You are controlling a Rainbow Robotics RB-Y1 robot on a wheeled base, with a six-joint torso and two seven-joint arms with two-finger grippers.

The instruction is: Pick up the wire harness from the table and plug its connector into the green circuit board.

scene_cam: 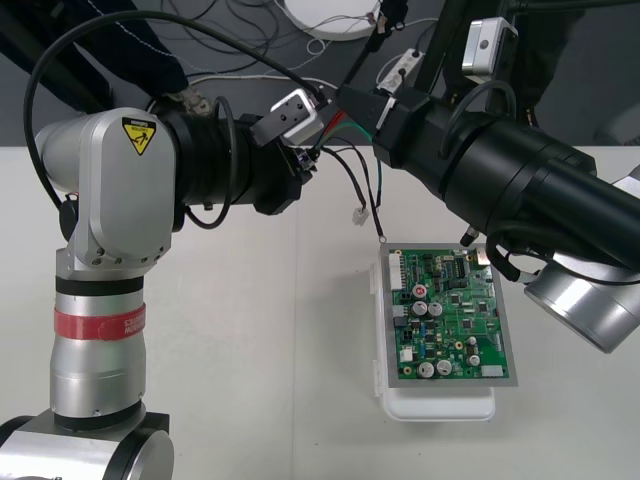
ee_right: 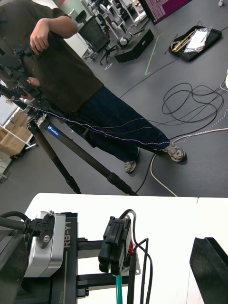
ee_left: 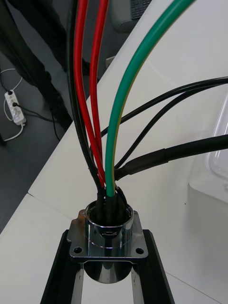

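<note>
- In the front view, I am holding the wire harness (scene_cam: 355, 170) off the table (scene_cam: 250, 320) with my left gripper (scene_cam: 305, 160), just beyond the far-left corner of the green circuit board (scene_cam: 450, 315). The board is sitting on its white base (scene_cam: 440, 405). The wires (scene_cam: 372, 200) are hanging down toward that corner, and nothing is sitting in the board yet. My right gripper (scene_cam: 345, 100) is hovering close opposite the left one.
- In the left wrist view, my left fingers (ee_left: 64, 266) are clamping the round metal socket (ee_left: 105, 232) at its flange, and red, green and black wires are rising out of it. I am judging this grip sound, so this hand should be steadying the socket end and giving slack, not pulling.
- In the right wrist view, my right fingers (ee_right: 209, 270) are standing wide apart and gripping nothing, with the green wire running between them. A black block (ee_right: 114, 247) is sitting beside the left gripper. I am taking it for the plug, though I cannot be sure. I am planning to close on the plug's body rather than on the thin wires, then bring it square to the board's connector so it is not going in skewed.
</note>
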